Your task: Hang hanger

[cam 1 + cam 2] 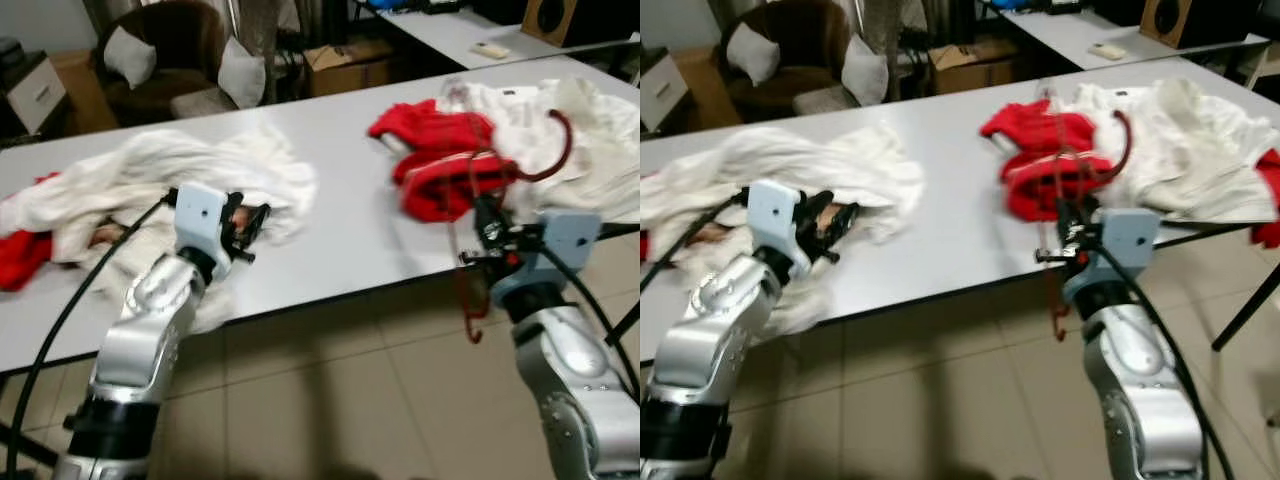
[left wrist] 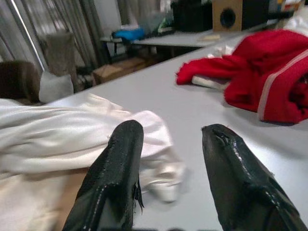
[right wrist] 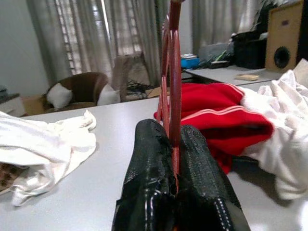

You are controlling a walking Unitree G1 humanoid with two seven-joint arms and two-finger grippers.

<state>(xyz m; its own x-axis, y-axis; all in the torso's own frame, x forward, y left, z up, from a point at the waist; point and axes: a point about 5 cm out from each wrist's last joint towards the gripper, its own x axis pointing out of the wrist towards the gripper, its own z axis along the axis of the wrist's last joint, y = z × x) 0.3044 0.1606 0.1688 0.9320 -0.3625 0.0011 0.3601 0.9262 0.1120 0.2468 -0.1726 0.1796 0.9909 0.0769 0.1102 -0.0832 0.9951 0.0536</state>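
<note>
A: Where does the hanger (image 1: 478,215) sit?

B: The right gripper (image 3: 174,144) is clenched on its thin red frame, at the near edge of the table (image 1: 345,225). Its hook curls up over the red top (image 1: 440,160) and part of the frame dangles below the table edge.

A: So what might go wrong?

B: The pinch looks narrow. In the right wrist view the fingers (image 3: 149,163) meet on a single thin bar, so the hanger may swivel in the grip once the arm swings. A tilted hook would be hard to land on any rail.

A: Anything it could catch on?

B: Yes. The frame stands right against the red top, and the white cloth (image 1: 590,140) lies just beside that. If the arm lifts without clearing them, the hook may drag fabric off the table. The low part could also knock the table edge.

A: And the other arm?

B: The left gripper (image 2: 168,159) is spread and grasps nothing, hovering over the white heap (image 1: 160,180) at the table's left. It lies well apart from the hanger, so it cannot steady it quickly.

A: Is a rail in sight?

B: None can be made out, so the carry may be long, giving the grip more time to slip.
</note>
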